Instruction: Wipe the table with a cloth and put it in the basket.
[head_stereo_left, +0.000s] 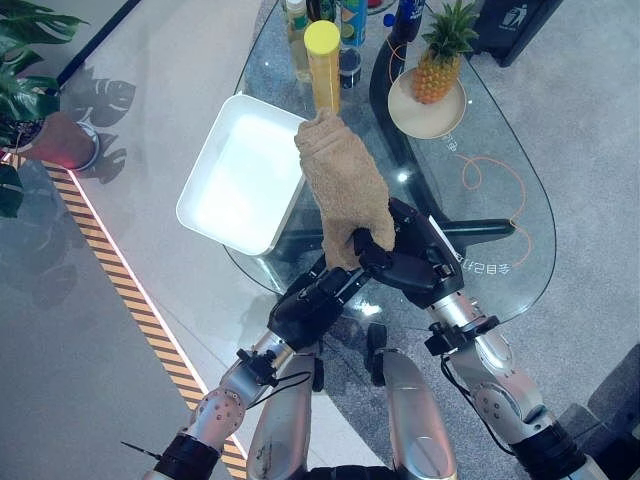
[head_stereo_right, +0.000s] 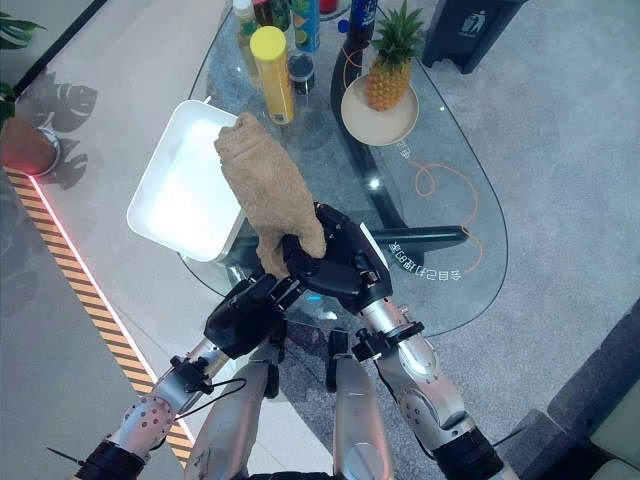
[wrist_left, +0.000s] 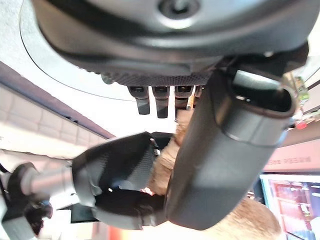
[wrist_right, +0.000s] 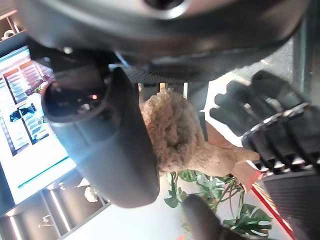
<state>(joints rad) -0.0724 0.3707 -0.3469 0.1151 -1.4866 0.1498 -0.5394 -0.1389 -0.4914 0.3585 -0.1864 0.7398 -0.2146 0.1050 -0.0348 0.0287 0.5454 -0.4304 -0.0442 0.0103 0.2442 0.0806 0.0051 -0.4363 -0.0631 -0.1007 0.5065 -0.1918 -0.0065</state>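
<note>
The right hand (head_stereo_left: 415, 262) gripped the tan terry cloth (head_stereo_left: 342, 185) by its lower end; the cloth stretched lengthwise from it toward the white rectangular plastic basket (head_stereo_left: 215, 215), the left hand (head_stereo_left: 312, 302) open just below.

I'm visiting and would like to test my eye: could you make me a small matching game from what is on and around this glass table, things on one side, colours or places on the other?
Things:
1. cloth
2. basket
3. pineapple
4. tall can

Descriptions:
A. white, at the table's left edge
B. stands on a round plate
C. tan, held up in the right hand
D. has a yellow lid

Pairs: 1-C, 2-A, 3-B, 4-D
</note>
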